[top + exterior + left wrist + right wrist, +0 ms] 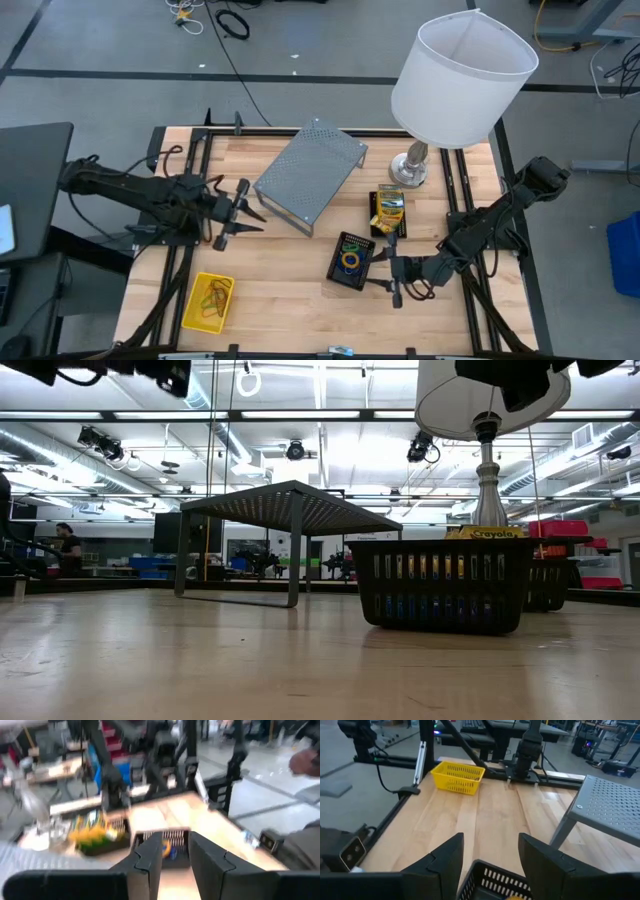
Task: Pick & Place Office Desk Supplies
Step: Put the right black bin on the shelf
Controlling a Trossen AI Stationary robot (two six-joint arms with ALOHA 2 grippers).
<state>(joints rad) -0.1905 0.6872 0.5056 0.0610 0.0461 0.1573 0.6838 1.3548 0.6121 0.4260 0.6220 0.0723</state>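
Nearest the overhead camera, the white lamp shade [464, 64] rises over the far right of the wooden counter [280, 290].

From the left: the left gripper [243, 213] hangs above the counter's left side, its jaws parted by a narrow gap with nothing between them. Below it, at the near left corner, the yellow basket [207, 303] holds a few coloured rubber-band loops [217, 294]. In the middle stands a grey perforated metal stand [309, 171], set at an angle. Right of it, a black mesh tray [350, 260] holds more loops, with blue and yellow ones showing. A second black mesh tray [388, 212] sits just beyond it, near the lamp base [409, 169], filled with yellow-green crayon boxes [389, 207]. The right gripper [396, 279] hovers above the nearer tray's right edge, jaws spread wide and empty, the tray's rim showing between them.
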